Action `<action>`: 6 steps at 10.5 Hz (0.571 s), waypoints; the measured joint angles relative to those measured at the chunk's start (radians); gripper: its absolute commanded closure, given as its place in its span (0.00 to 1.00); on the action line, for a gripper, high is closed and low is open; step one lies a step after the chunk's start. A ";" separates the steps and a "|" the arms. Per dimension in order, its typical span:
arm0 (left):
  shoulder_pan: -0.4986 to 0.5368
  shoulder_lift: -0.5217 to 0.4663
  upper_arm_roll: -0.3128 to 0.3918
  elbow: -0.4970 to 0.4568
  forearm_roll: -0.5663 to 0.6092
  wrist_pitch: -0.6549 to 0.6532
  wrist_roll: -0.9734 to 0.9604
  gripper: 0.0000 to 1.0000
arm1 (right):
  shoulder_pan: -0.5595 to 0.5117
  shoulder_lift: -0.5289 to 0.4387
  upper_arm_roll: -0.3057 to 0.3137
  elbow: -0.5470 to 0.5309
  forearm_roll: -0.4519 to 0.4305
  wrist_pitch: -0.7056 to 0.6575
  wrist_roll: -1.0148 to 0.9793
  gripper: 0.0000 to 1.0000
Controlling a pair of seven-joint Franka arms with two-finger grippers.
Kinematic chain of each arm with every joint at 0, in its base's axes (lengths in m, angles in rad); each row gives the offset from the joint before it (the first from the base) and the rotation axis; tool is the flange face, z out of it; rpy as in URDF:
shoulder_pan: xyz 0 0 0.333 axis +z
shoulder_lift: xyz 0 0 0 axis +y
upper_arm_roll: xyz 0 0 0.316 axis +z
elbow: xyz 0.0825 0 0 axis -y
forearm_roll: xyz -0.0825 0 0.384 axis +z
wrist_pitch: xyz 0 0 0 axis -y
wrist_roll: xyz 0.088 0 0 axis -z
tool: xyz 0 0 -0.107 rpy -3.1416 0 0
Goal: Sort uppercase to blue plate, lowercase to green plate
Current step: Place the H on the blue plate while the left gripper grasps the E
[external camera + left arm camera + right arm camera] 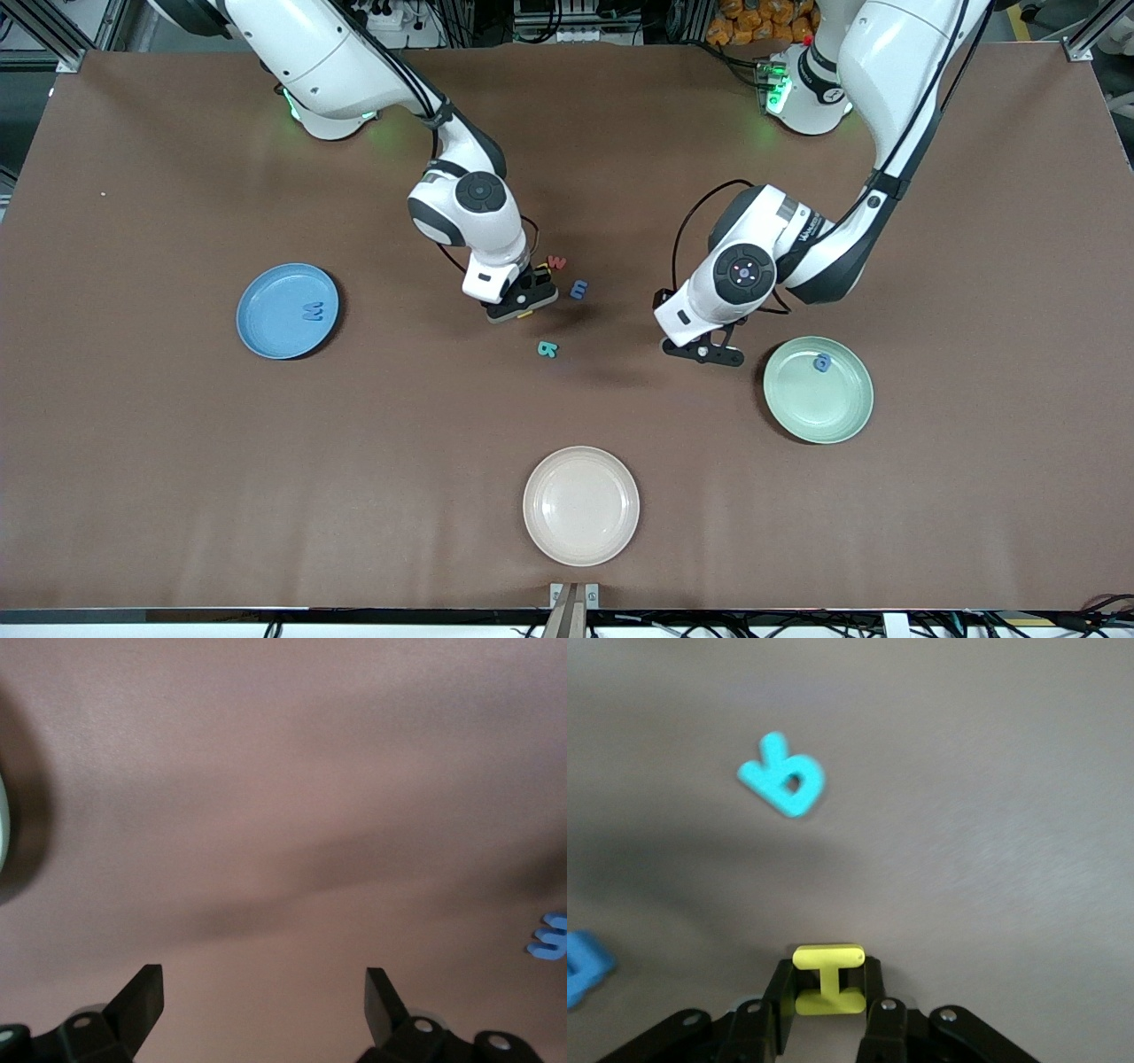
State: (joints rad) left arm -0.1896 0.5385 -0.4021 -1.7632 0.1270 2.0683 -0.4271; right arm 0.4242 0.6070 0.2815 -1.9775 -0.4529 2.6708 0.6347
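The right gripper (828, 992) is closed on the yellow H (828, 979), near the teal letter (548, 349). The left gripper (706, 353) waits with its fingers apart, beside the green plate (842, 425). The blue plate (266, 332) holds a blue letter (313, 311).

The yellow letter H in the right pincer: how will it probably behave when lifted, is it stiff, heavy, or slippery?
The yellow H looks like thin foam, so probably very light. The right pincer squeezes the ends of its legs without visible bending, so it seems fairly stiff. Being flat, it should not roll if dropped, though it may twist in the grip.
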 measured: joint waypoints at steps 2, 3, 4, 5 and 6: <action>-0.012 0.000 -0.023 0.000 0.000 0.001 -0.045 0.03 | -0.037 -0.015 -0.034 0.013 0.000 -0.029 -0.120 0.84; -0.017 0.000 -0.041 0.000 0.000 0.005 -0.053 0.03 | -0.066 -0.036 -0.037 0.019 0.000 -0.078 -0.194 0.84; -0.023 0.000 -0.060 0.000 0.000 0.020 -0.055 0.05 | -0.093 -0.062 -0.039 0.022 0.000 -0.121 -0.266 0.84; -0.038 0.000 -0.082 0.000 0.007 0.045 -0.055 0.07 | -0.120 -0.093 -0.043 0.022 0.000 -0.171 -0.337 0.84; -0.070 0.002 -0.092 -0.001 0.026 0.075 -0.056 0.11 | -0.142 -0.121 -0.056 0.019 0.000 -0.220 -0.406 0.84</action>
State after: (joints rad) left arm -0.2591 0.5403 -0.4946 -1.7642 0.1534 2.1429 -0.4830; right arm 0.2818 0.4856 0.2257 -1.9583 -0.4529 2.4509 0.2291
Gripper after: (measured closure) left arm 0.044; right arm 0.648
